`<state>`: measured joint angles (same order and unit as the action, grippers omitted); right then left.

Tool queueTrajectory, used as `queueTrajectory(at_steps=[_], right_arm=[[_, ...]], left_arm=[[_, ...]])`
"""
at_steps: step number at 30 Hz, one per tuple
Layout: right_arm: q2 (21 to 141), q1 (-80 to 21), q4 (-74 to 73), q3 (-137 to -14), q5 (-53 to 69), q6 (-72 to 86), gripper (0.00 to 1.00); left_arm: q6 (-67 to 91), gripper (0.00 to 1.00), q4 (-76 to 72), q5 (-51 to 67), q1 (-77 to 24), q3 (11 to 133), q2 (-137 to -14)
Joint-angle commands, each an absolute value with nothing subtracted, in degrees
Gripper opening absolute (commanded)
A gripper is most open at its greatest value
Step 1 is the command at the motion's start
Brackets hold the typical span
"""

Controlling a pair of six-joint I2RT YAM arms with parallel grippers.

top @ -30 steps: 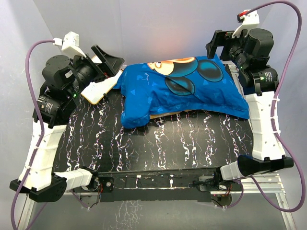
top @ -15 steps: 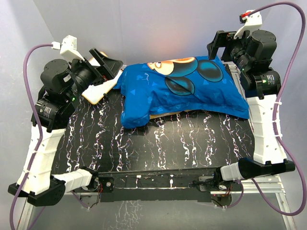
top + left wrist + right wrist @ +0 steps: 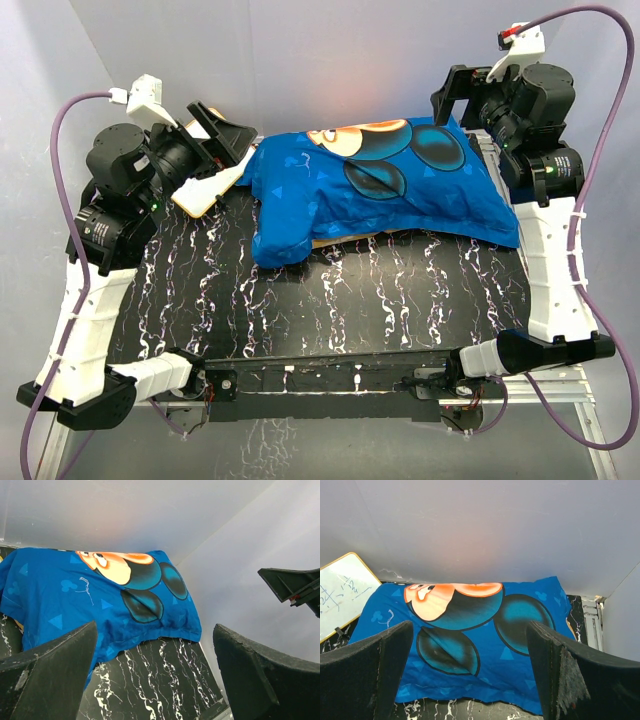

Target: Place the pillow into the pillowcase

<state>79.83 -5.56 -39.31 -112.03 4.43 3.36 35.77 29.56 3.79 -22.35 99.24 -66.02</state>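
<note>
So the left end effector (image 3: pixel 225 128) and right end effector (image 3: pixel 450 92) are hovering clear of the plump pillowcase (image 3: pixel 380 180), both gaping open, job's looking done.

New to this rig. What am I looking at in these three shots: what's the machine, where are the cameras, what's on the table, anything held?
Two robot arms are bolted at the near edge of a black marbled table. The wide shot comes from a fixed camera above and behind them. The other two come from cameras on the wrists, so the dark wedges at the sides are that arm's own fingers. On the table lies a blue Mickey pillowcase. It looks plump, but what fills it is hidden. A whiteboard lies beside it on the left. The left gripper and right gripper are both open, holding nothing.
</note>
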Motion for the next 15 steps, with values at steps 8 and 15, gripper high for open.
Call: queueTrajectory(at_steps=[8,15], right_arm=[[77.8,-5.5,-35.8,-111.5,3.9,3.5,0.98],[77.7,-5.5,-35.6,-111.1,3.8,3.3,0.98]], left_arm=[[35.4,0.97,28.0,3.5,-22.3,98.4,-65.0],[35.4,0.97,27.7,3.6,-22.3,97.8,-65.1]])
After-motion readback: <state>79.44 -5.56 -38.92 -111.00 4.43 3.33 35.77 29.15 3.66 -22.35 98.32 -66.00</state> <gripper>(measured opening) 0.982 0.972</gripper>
